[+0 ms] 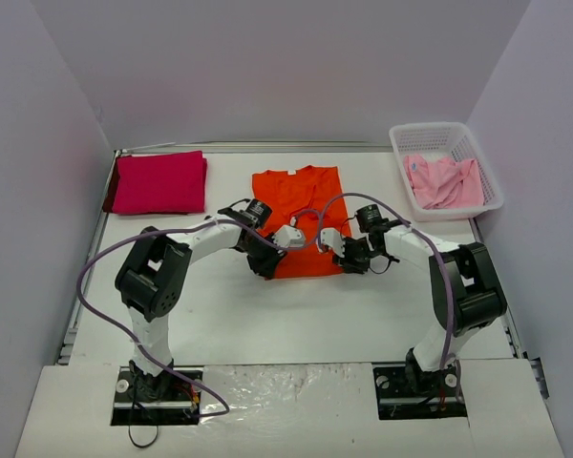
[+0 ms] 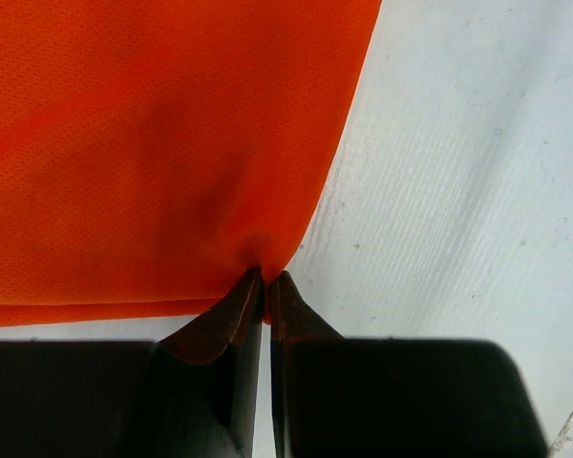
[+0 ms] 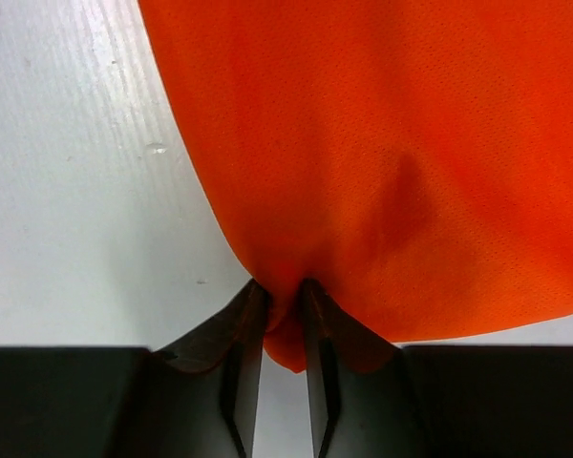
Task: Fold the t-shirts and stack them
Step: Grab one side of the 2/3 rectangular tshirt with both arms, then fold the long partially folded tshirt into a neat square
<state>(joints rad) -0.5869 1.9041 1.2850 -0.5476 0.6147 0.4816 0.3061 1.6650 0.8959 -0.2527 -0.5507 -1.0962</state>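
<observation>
The bright orange t-shirt (image 1: pixel 299 205) lies flat in the middle of the table, collar toward the back. My left gripper (image 1: pixel 266 266) is at its near left corner, shut on the orange cloth (image 2: pixel 153 143), the jaws (image 2: pixel 265 277) pressed together on the corner's tip. My right gripper (image 1: pixel 343 255) is at the near right corner, its jaws closing on a bunched fold of the orange cloth (image 3: pixel 411 124) that pokes down between the fingertips (image 3: pixel 285 291). A magenta-red t-shirt (image 1: pixel 159 181) lies folded at the back left. A pale pink t-shirt (image 1: pixel 444 181) lies crumpled in the basket.
A white lattice basket (image 1: pixel 435 133) stands at the back right against the wall. Grey walls close the table (image 1: pixel 267 315) in on the left, back and right. Purple cables loop over both arms.
</observation>
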